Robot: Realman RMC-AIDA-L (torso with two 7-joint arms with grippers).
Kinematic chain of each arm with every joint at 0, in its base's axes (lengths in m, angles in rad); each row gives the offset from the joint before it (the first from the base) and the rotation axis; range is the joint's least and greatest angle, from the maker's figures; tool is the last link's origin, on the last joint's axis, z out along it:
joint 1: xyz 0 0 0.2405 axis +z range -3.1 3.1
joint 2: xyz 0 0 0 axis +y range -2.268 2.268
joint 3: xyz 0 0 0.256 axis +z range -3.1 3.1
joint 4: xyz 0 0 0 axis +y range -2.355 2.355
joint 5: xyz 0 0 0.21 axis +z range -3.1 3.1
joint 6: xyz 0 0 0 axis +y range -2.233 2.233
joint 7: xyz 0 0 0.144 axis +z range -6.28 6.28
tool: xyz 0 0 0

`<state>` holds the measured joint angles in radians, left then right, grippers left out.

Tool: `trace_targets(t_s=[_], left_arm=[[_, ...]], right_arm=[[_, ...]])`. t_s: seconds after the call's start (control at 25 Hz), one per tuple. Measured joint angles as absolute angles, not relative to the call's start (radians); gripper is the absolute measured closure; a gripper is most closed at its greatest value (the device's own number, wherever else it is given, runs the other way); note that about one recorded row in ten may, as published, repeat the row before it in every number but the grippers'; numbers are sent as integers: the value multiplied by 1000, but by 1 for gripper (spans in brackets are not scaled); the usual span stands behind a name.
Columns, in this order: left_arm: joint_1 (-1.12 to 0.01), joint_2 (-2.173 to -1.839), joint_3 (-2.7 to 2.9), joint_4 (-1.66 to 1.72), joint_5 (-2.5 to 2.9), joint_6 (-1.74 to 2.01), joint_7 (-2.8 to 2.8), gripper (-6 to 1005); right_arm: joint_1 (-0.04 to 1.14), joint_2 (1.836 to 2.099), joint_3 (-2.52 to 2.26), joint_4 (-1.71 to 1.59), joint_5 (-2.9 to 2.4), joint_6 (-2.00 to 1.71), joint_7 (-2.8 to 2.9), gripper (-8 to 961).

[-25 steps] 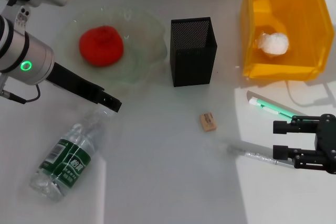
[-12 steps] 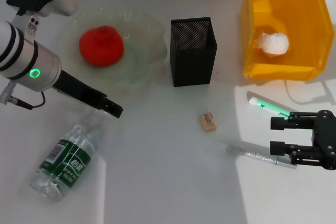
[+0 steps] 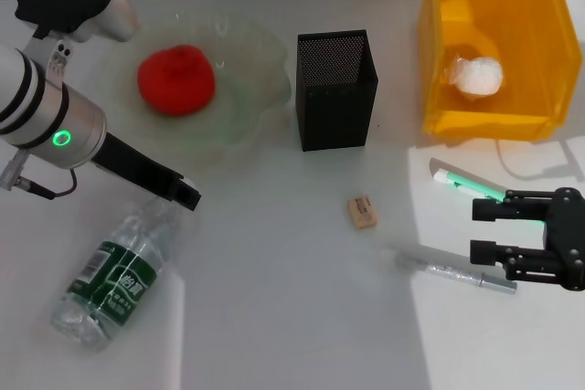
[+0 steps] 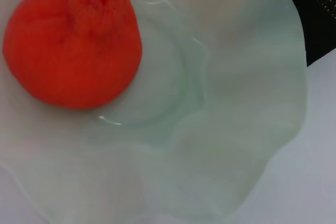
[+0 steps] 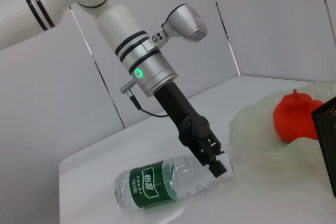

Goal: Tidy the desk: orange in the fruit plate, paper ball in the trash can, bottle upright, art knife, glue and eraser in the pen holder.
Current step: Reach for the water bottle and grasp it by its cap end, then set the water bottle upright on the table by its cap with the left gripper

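The orange (image 3: 176, 79) (image 4: 71, 40) lies in the pale-green fruit plate (image 3: 260, 89) (image 4: 236, 129). The paper ball (image 3: 473, 75) rests inside the orange-yellow trash can (image 3: 494, 125). Lying on its side at the front left is the bottle (image 3: 114, 276) (image 5: 163, 182), and my left gripper (image 3: 187, 196) (image 5: 212, 158) hangs just over its cap end. The tan eraser (image 3: 362, 212) sits in front of the black mesh pen holder (image 3: 336, 89). My right gripper (image 3: 483, 230) is open between a slim green-and-white tool (image 3: 466, 182) and a clear stick (image 3: 448, 269). I cannot tell which is the art knife and which the glue.
A cable's shadow falls on the table in front of the trash can. A grey wall panel stands behind the table at the back left.
My left arm has swung, carrying its gripper tip down and slightly left toward the bottle's cap. The right gripper has shifted a little away from the table's front edge, staying open.
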<state>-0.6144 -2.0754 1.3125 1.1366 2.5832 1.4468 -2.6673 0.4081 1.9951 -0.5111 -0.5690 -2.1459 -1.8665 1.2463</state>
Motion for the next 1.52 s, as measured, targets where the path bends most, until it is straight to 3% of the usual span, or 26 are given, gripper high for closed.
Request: trace_targets(t_s=[0.32,0.8,1.2,1.52], left_arm=[[-606,-2075,1320,1140,2579,1445,-2662,564],[-464,-2066,1077,1355,2256,1663,-2449,551],[-312,-2065,961,1291,1950,1740,-2052,540],[-269,-2063,902,1255,1814,1791,-1905,531]], right_arm=[[407,1997,-509,-569,-2146,-1866,1246,348],[410,1997,-506,-569,-2135,-1871,1244,349],[425,2002,-506,-569,-2131,-1891,1260,349],[437,2002,-505,-571,-2125,-1908,1280,350]])
